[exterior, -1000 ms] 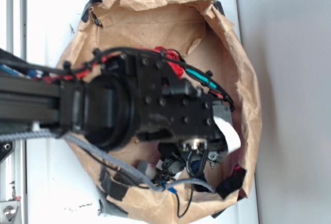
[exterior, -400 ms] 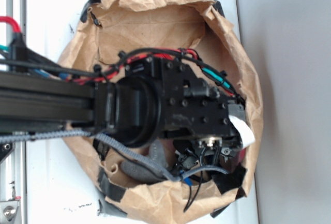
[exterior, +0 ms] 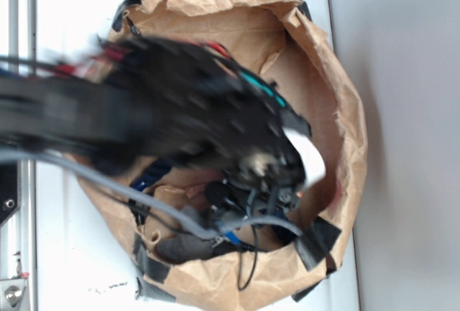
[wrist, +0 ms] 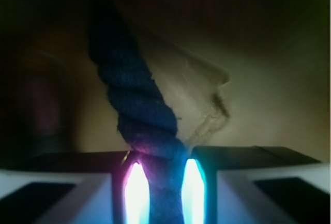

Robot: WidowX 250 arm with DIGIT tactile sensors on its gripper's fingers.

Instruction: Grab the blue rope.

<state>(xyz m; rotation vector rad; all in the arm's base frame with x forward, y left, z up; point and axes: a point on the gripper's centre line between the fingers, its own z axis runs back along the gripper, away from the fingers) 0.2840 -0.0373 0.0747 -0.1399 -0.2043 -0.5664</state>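
Note:
In the wrist view the blue rope, thick, dark navy and twisted, runs from the top left down between my two fingers. My gripper is shut on it, with the lit pads pressing both sides. In the exterior view my gripper is blurred by motion and hangs inside the brown paper bag, right of centre. A dark blue piece shows under the arm at the bag's left; it looks like part of the rope. The held part is hidden by the arm.
The crumpled paper bag lies open on a white surface, its rim held by black tape. A grey lump lies at the bag's lower edge. Grey robot cables trail across it. The bag wall is close ahead.
The arm swung right and deeper into the bag, then came back left and up; it is now motion-blurred. The bag's lower floor, hidden before, now shows.

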